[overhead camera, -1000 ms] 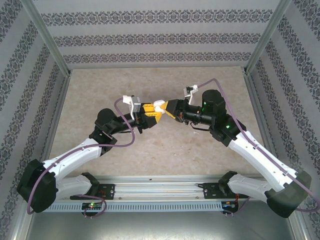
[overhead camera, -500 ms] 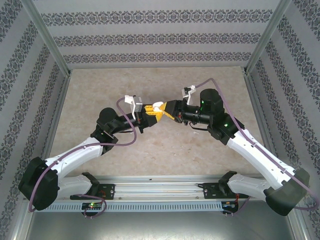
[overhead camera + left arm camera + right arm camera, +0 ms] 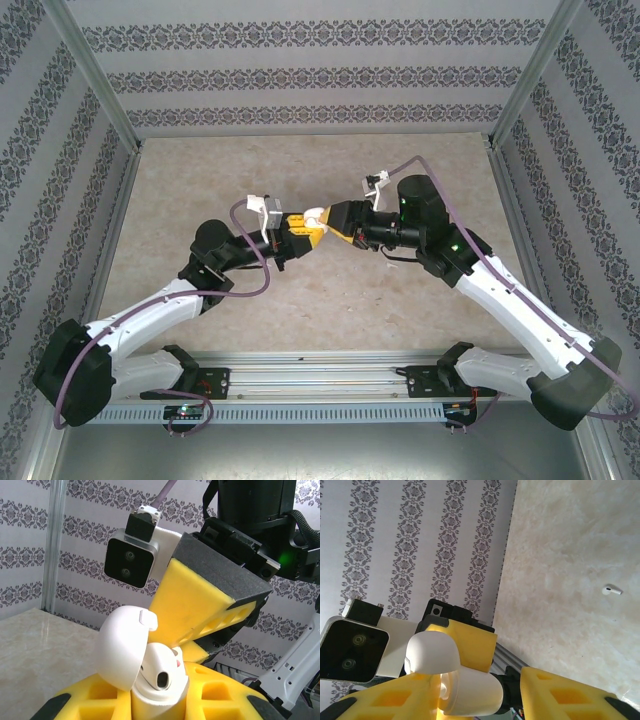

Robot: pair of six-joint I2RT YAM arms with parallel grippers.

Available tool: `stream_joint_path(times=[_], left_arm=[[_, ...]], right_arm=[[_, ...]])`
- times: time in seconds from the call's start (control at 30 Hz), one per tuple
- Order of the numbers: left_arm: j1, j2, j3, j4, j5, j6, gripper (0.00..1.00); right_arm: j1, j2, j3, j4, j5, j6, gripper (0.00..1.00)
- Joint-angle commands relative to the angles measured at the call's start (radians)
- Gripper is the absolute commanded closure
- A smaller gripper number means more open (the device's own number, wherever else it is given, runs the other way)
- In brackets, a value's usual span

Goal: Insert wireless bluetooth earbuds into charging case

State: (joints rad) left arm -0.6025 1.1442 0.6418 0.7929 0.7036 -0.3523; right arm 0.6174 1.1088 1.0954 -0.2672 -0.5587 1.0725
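Left hand (image 3: 306, 231): charging case (image 3: 161, 696), earbud (image 3: 163, 672) inside

Robot test cell in a lab, my left arm (image 3: 150, 312) and right arm (image 3: 520, 310) bolted to an aluminium rail (image 3: 320, 385) at the near edge, bare aluminium frame posts (image 3: 92, 70), printed damask backdrop panels (image 3: 320, 75) on three sides, marble-look tabletop (image 3: 300, 160), wrist camera module (image 3: 131, 560), green status light (image 3: 285, 558).

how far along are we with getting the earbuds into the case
Done: the case is open, clamped in the left gripper, and one earbud sits in it. In hand: the right gripper is at the case, jaws apart, apparently empty. Left: the second earbud lies on the table and needs seating.
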Motion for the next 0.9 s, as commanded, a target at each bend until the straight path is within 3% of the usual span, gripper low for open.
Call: stream_joint_path(times=[0.0, 0.3, 0.67, 0.87], left_arm=[[-0.012, -0.026, -0.013, 0.06, 0.006, 0.001, 0.88], [-0.003, -0.062, -0.06, 0.012, -0.02, 0.024, 0.88], [0.005, -0.042, -0.061, 0.014, 0.028, 0.016, 0.95], [0.022, -0.028, -0.053, 0.016, 0.043, 0.0, 0.98]], right_arm=[[-0.007, 0.011, 0.021, -0.031, 0.018, -0.035, 0.55], [-0.028, -0.033, 0.047, -0.162, 0.112, -0.121, 0.56], [0.032, 0.081, 0.116, -0.128, 0.029, -0.17, 0.56], [0.03, 0.022, 0.065, -0.121, 0.067, -0.18, 0.55]])
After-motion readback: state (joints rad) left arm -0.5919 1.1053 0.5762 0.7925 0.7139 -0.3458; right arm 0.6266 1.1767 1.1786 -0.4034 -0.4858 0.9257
